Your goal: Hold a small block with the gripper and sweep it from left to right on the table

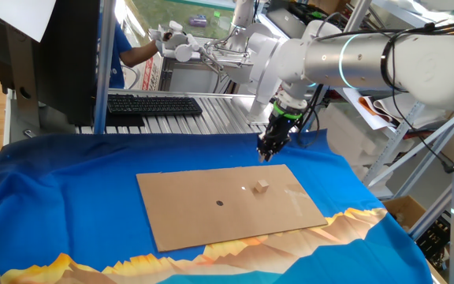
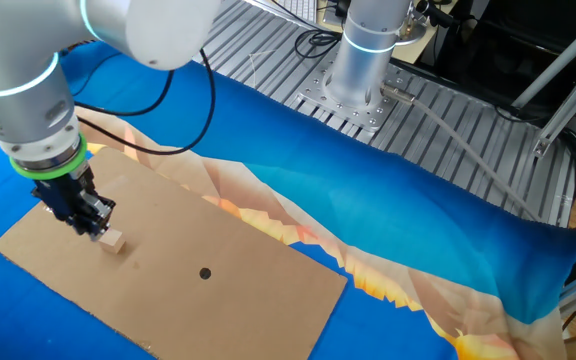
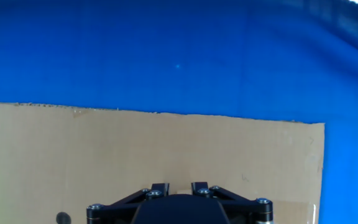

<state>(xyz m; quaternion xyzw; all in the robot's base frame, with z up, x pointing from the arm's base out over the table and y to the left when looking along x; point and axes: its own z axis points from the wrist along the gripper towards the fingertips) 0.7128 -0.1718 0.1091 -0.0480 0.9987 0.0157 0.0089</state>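
The small block point(image 1: 261, 187), a tiny pale tan cube, lies on the brown cardboard point(image 1: 203, 205) on the table's blue cloth point(image 1: 69, 181). It also shows in the other fixed view point(image 2: 114, 241). My gripper point(image 1: 267, 152), black with a green collar, hovers above the cardboard's far edge, just behind and above the block and apart from it. In the other fixed view the gripper point(image 2: 91, 222) hangs close beside the block. In the hand view the gripper point(image 3: 179, 185) shows two fingertips point(image 3: 160, 187) with a gap between them; it is nearly closed and holds nothing.
A small dark round dot point(image 1: 219, 203) is on the cardboard left of the block, also seen in the other fixed view point(image 2: 205, 272). A grey slatted bench with a black keyboard point(image 1: 154, 104) stands behind the table. The arm's base point(image 2: 363, 60) stands on the bench.
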